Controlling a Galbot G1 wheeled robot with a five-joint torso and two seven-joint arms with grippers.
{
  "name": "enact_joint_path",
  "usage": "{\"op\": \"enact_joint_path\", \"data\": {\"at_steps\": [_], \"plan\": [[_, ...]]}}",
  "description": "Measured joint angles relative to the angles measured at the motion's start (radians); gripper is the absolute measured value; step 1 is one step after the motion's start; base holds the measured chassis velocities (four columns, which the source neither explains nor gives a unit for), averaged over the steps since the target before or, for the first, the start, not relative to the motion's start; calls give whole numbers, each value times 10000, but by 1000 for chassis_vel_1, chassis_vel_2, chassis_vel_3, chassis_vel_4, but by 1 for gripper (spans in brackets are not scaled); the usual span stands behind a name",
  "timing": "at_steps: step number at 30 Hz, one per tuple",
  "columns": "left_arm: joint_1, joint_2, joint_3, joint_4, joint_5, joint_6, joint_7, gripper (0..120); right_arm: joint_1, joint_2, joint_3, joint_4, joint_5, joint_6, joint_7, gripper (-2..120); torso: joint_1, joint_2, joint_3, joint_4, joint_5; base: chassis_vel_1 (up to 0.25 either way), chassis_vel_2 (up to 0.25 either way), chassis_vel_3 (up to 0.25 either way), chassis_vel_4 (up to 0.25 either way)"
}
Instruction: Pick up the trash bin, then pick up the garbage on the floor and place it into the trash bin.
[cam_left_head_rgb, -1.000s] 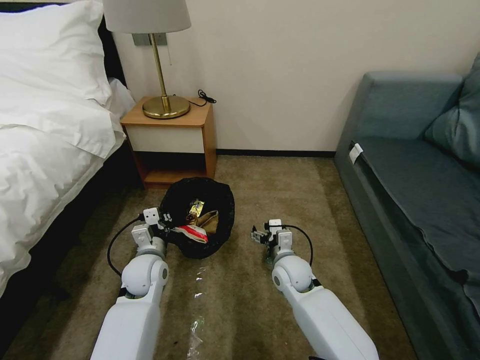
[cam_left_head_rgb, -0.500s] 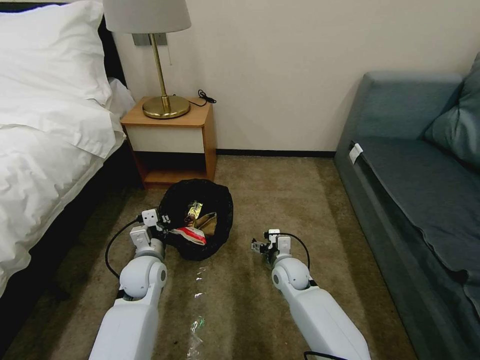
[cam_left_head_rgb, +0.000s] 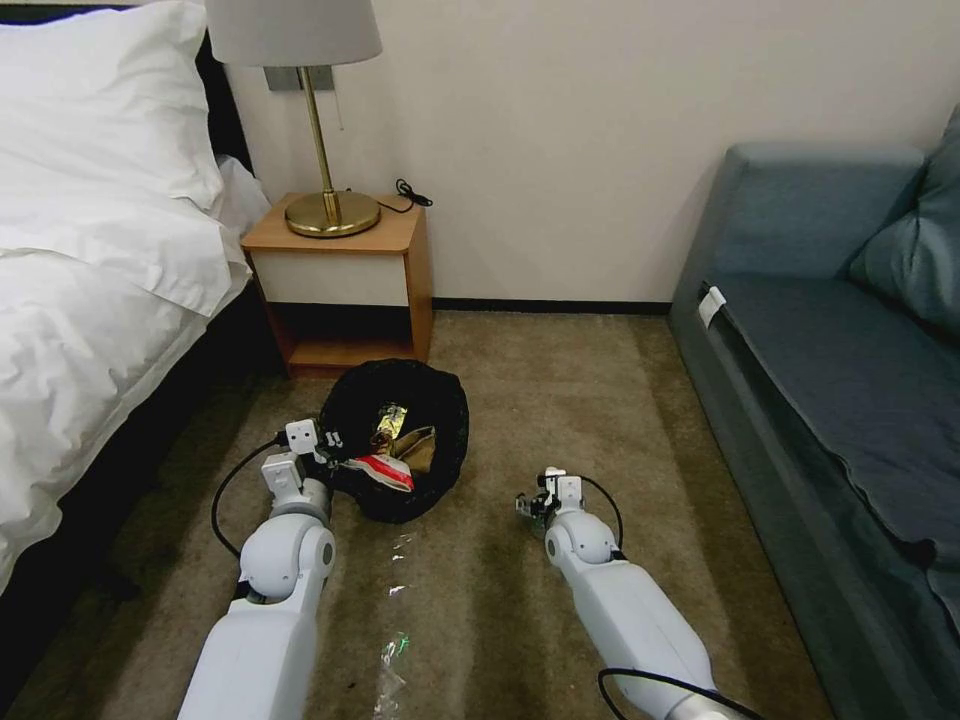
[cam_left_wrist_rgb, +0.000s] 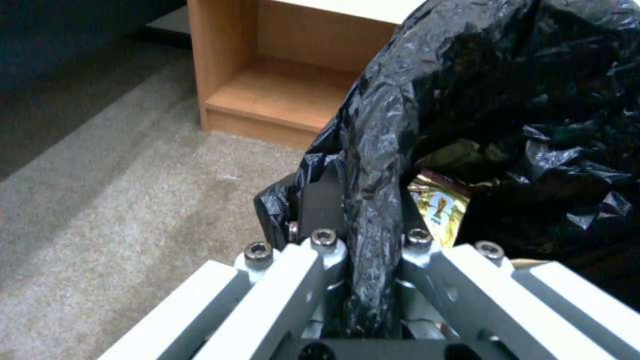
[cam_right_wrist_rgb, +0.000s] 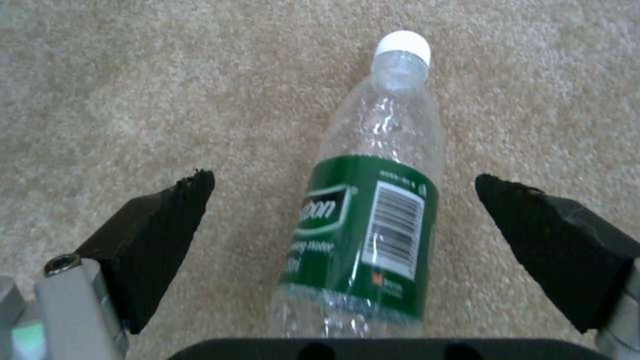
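Since a second ago, my right gripper (cam_left_head_rgb: 527, 503) is dropping lower in the head view, lower centre; its fingers (cam_right_wrist_rgb: 157, 232) are held open around the bottle (cam_right_wrist_rgb: 377, 200) lying on carpet. My left gripper (cam_left_wrist_rgb: 363, 235) is pinching the bin (cam_left_head_rgb: 400, 440) liner, centre frame.

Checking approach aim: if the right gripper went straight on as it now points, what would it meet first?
Most likely the clear bottle, lying on the carpet between the right gripper's open jaws; depth unclear.

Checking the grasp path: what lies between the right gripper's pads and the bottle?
Only bare carpet, in the right wrist view; the open right gripper straddles the bottle.
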Motion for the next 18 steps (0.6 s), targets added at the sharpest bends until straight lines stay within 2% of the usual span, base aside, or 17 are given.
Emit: {"op": "enact_joint_path", "data": {"at_steps": [18], "plan": [[-40,140,-186,-142,-171,34,-15,2,897,286,537,-2135,-1127,978,-539,100,0,0,0,0,0,0,0,0,0]]}}
